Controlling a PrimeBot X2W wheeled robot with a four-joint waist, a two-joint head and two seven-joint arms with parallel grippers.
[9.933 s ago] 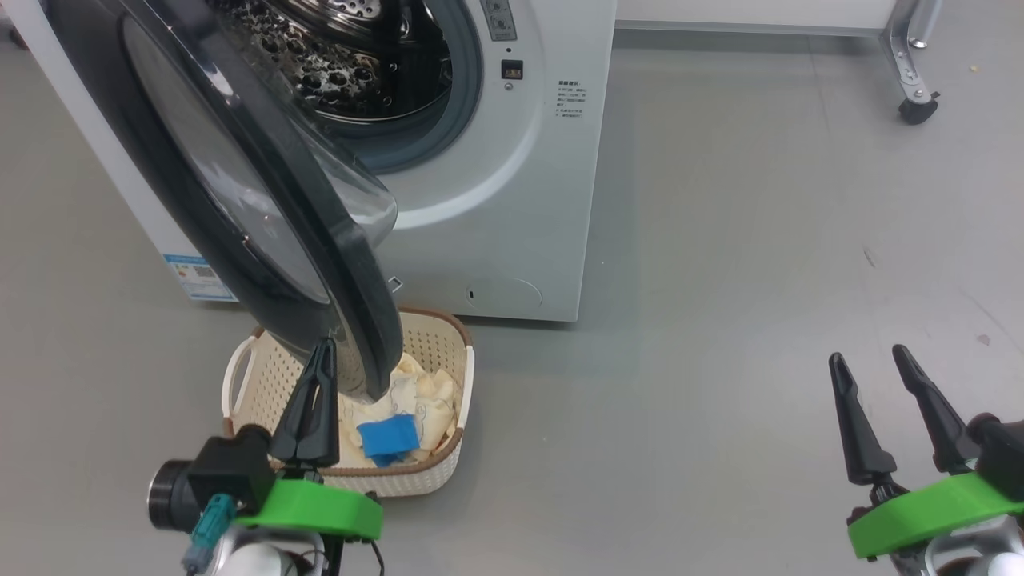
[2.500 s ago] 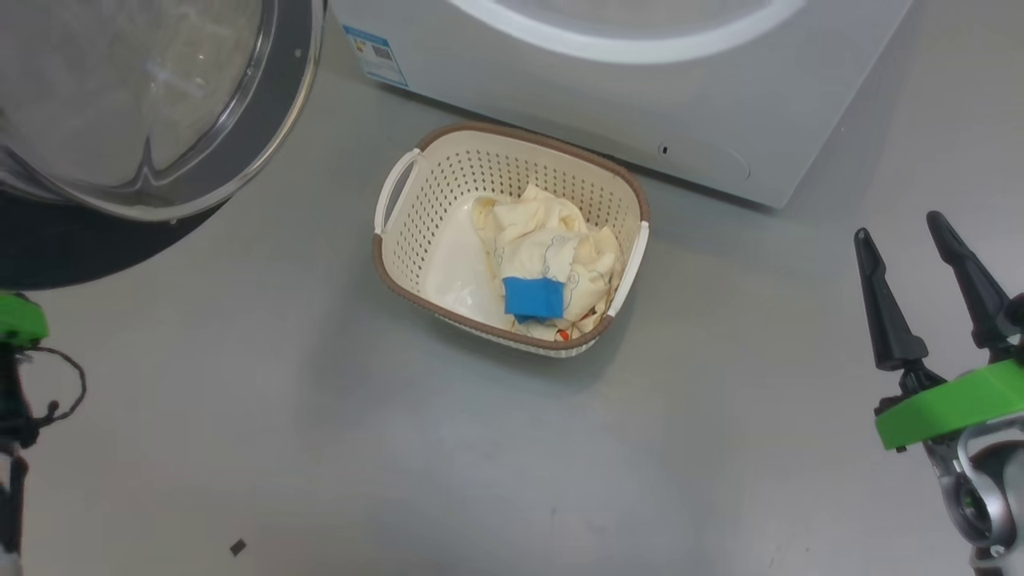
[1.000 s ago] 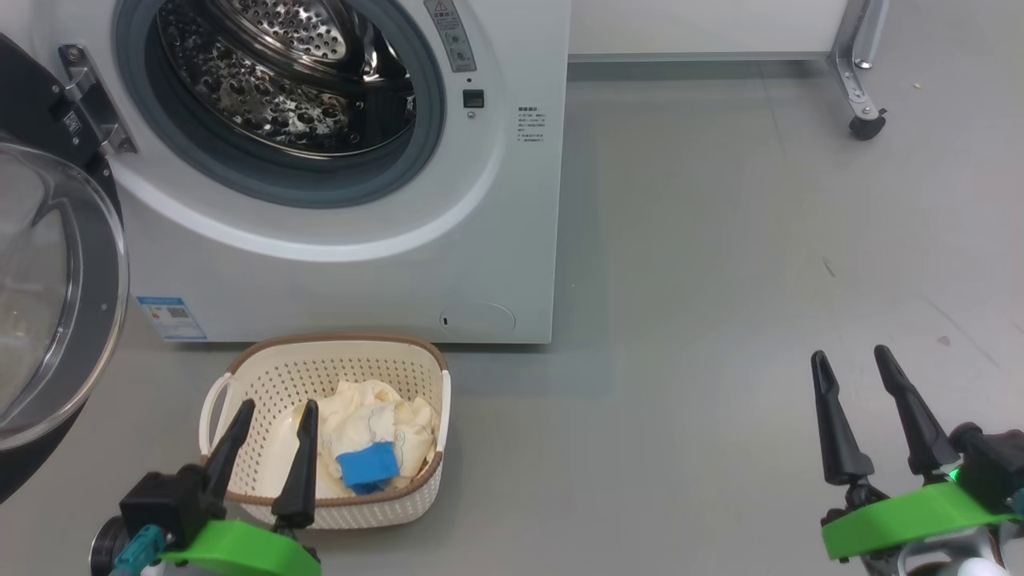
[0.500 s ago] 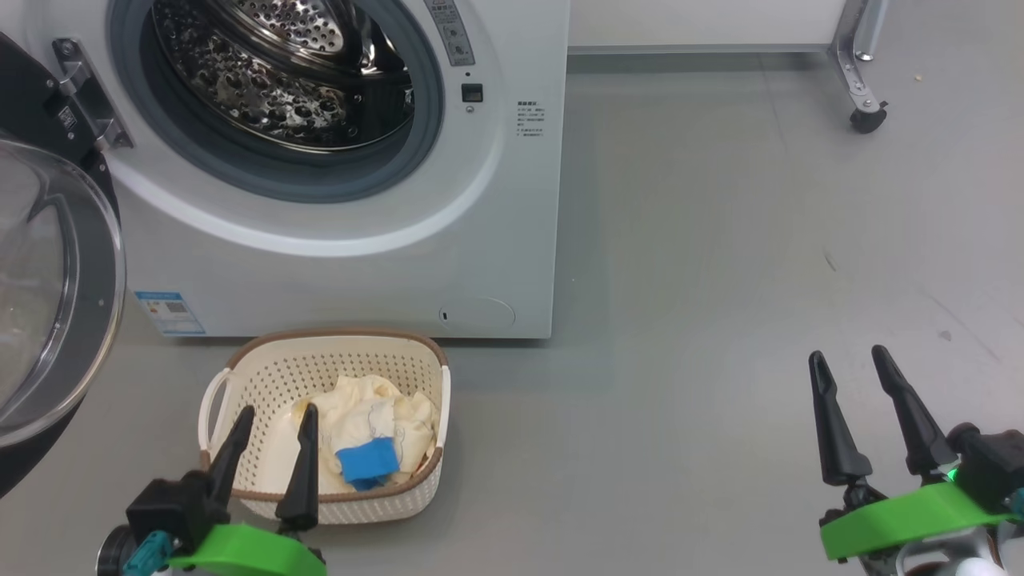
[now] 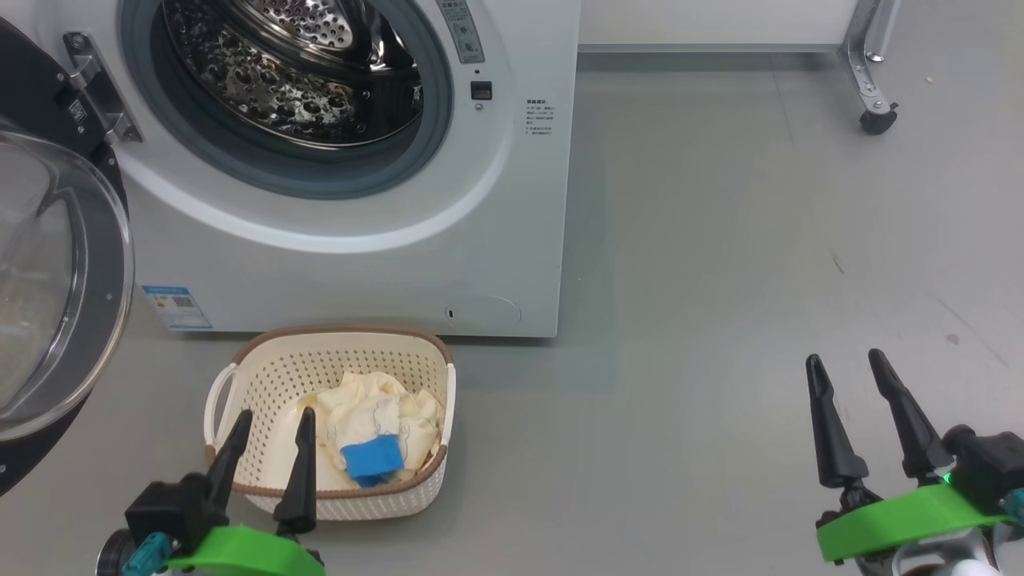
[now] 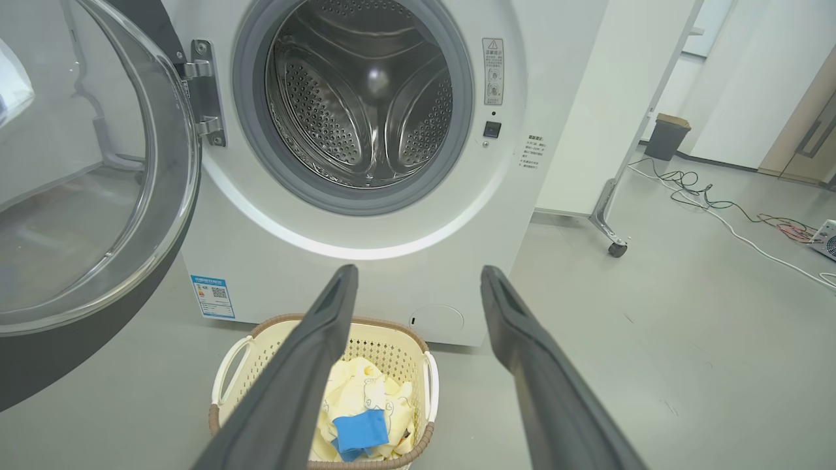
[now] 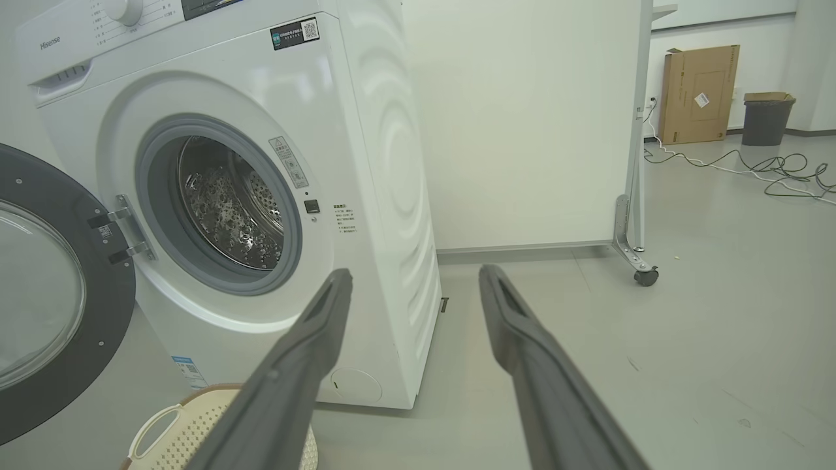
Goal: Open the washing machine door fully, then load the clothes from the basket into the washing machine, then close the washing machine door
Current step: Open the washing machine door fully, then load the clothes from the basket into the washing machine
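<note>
Grey floor [image 5: 680, 280] lies bare around the robot. The left gripper [image 5: 275, 416] has its jaws spread wide and holds nothing. In the head view its fingers cross the near left part of the basket [image 5: 336, 330], though how high above it they hang I cannot tell. The right gripper [image 5: 843, 358] is just as wide and empty, well apart to the right over the floor.

Risks, as I judge them:
- A finger going down close to the perforated wall could snag the rim and drag or tip the light basket.
- A shallow pinch may lift only the top fold, so cloth trails and drops on the floor short of the drum [image 5: 296, 72].
- Fabric left across the grey ring [image 5: 432, 136] would block closing.
- The door [image 5: 56, 280] hangs swung far out just left of the left arm, and a wide lift could knock it.

The clothes [image 5: 360, 416] are a crumpled cream-yellow heap with faint line prints, lying in the right half of the basket. A bright blue patch [image 5: 371, 458] sits on the heap's near edge. The basket stands on the floor just before the machine [image 5: 512, 200], under the open mouth, and the drum looks empty.
</note>
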